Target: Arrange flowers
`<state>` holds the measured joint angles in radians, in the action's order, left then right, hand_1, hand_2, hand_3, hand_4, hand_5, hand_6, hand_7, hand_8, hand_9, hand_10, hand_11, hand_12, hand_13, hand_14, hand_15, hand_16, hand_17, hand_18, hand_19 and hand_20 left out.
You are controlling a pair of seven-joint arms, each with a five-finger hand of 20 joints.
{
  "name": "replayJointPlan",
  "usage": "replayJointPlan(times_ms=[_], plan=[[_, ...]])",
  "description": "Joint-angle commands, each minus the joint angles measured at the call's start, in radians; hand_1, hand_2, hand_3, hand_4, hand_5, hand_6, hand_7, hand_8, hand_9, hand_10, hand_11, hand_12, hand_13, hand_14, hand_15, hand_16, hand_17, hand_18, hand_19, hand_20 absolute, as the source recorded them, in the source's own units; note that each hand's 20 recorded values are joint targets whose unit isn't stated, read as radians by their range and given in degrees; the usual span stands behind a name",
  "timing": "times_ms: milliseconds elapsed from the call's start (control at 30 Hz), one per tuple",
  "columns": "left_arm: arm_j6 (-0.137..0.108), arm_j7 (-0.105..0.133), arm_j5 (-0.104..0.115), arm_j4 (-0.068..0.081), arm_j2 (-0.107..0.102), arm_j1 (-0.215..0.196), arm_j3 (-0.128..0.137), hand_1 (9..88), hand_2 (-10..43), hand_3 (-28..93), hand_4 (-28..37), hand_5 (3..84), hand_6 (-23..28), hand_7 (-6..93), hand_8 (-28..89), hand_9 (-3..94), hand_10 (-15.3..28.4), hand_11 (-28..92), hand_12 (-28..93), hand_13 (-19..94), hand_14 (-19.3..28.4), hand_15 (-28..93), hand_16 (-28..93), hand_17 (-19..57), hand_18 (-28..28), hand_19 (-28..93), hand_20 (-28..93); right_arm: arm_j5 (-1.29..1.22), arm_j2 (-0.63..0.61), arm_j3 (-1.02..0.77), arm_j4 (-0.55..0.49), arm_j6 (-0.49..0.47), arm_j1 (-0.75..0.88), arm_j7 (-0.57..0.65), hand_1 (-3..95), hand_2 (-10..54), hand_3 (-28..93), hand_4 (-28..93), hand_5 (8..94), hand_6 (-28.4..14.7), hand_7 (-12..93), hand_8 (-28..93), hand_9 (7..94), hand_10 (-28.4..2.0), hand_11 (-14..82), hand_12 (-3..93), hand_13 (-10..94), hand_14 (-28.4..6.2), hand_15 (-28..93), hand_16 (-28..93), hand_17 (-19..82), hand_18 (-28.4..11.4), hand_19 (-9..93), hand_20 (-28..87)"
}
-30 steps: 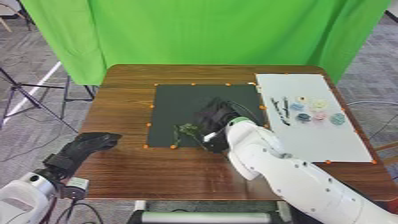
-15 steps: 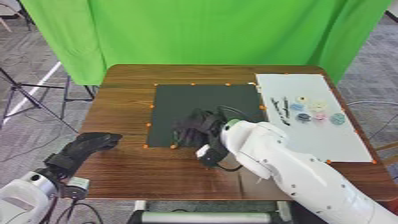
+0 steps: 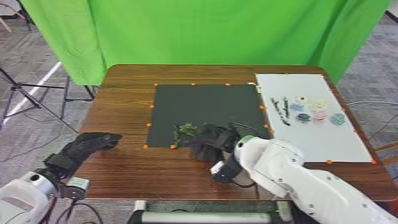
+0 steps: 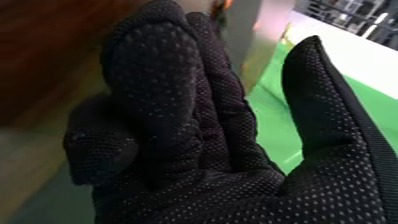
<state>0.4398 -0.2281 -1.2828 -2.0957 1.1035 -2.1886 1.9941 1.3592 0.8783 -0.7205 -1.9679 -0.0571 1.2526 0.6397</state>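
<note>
On the flat dark mat (image 3: 200,107), the thin green leafy sprig (image 3: 186,130) looks light and bendy; pinch its stem. The black-gloved right hand (image 4: 222,190) is partly open, holding nothing.

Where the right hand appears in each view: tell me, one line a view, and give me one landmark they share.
Head view: right hand right of centre, over the near edge of the black mat, just right of the green sprig.
Right wrist view: right hand close up through the middle, thumb apart from the fingers.
Shared landmark: green curtain, behind the table in one, between thumb and fingers in the other.
</note>
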Motion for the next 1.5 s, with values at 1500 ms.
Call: replayJointPlan(times_ms=[1500], plan=[[0.032, -0.013, -0.001, 0.016, 0.001, 0.024, -0.024, 23.7, 1.8, 58, -19.4, 42.7, 7.2, 9.4, -4, 38.1, 16.6, 13, 12, 29, 18.3, 12, 0, -0.5, 11.6, 11, 11, 0.295, 0.081, 0.148, 0.155, -0.175, -0.219, -0.167, 27.4, 8.2, 51, -9, 64.3, -4.1, 8, -6, 63.6, -14.4, 7.9, 10.6, 93, -6.0, 44, 31, 64, -13.1, 93, 32]])
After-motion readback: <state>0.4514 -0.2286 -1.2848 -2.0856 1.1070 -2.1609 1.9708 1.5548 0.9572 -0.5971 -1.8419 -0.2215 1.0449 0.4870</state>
